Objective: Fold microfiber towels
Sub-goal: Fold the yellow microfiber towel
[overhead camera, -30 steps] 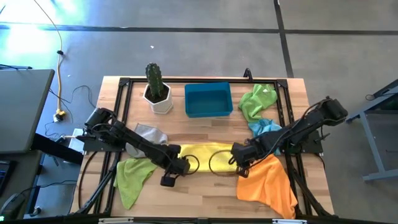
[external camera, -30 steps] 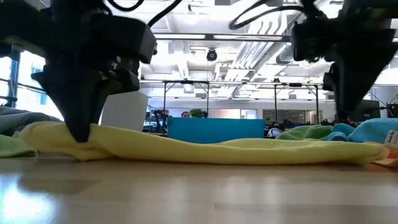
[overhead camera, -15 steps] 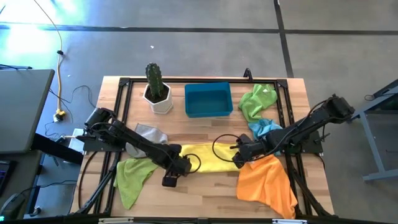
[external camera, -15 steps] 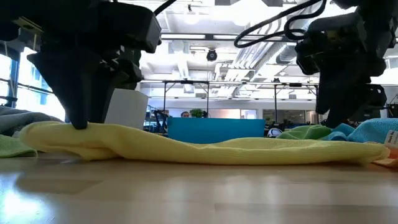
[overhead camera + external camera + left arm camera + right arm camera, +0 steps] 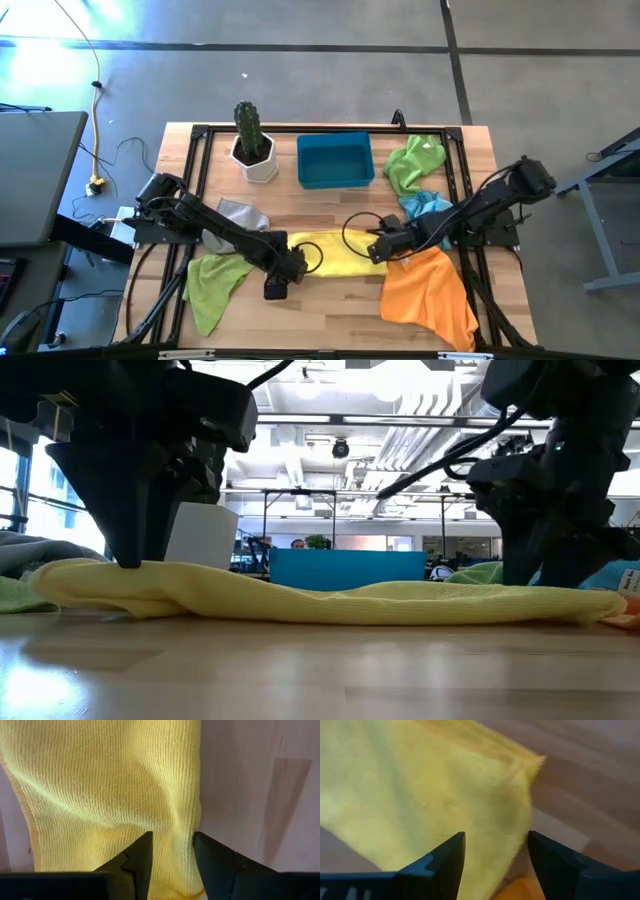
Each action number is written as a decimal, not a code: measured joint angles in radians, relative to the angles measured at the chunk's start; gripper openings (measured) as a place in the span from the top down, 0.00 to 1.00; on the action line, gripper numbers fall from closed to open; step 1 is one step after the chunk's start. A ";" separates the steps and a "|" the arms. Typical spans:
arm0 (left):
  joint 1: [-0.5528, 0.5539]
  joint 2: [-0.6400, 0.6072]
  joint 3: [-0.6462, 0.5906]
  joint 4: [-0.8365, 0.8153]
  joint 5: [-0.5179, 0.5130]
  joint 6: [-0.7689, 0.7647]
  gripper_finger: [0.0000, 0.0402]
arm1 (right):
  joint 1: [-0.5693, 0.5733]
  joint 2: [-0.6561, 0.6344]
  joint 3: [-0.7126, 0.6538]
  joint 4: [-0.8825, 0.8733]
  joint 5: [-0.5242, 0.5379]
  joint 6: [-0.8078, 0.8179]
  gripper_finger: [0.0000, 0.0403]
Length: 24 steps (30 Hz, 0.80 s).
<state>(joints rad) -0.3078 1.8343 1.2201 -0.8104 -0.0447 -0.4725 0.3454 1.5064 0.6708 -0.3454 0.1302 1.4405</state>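
Across the front middle of the table [image 5: 330, 135], the yellow towel [image 5: 335, 253] lies stretched flat between the two arms, apparently so its ends can be lifted together for a fold. The left gripper [image 5: 171, 851] points down at one end, fingers narrowly parted astride a ridge of cloth. The right gripper [image 5: 496, 851] reaches low over the other end, fingers wide.

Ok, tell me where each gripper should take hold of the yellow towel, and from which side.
Grip the yellow towel at its two short ends, coming down from above. It lies as a flat folded strip across the table, so only the end edges offer an easy pinch. The left gripper and right gripper are open over those ends, straddling the cloth near its edges, which looks about right.
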 joint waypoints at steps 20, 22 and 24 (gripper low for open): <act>0.001 0.000 0.000 0.000 -0.017 -0.003 0.67 | 0.005 0.064 0.005 0.096 0.028 -0.017 0.78; 0.001 0.000 0.000 0.000 -0.020 -0.021 0.67 | 0.005 0.065 0.005 0.087 0.039 -0.016 0.86; 0.001 0.000 0.000 0.000 -0.020 -0.041 0.67 | 0.005 0.065 0.005 0.076 0.049 -0.016 0.94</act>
<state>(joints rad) -0.3073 1.8343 1.2198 -0.8108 -0.0646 -0.5136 0.3508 1.5715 0.6754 -0.2693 0.1789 1.4242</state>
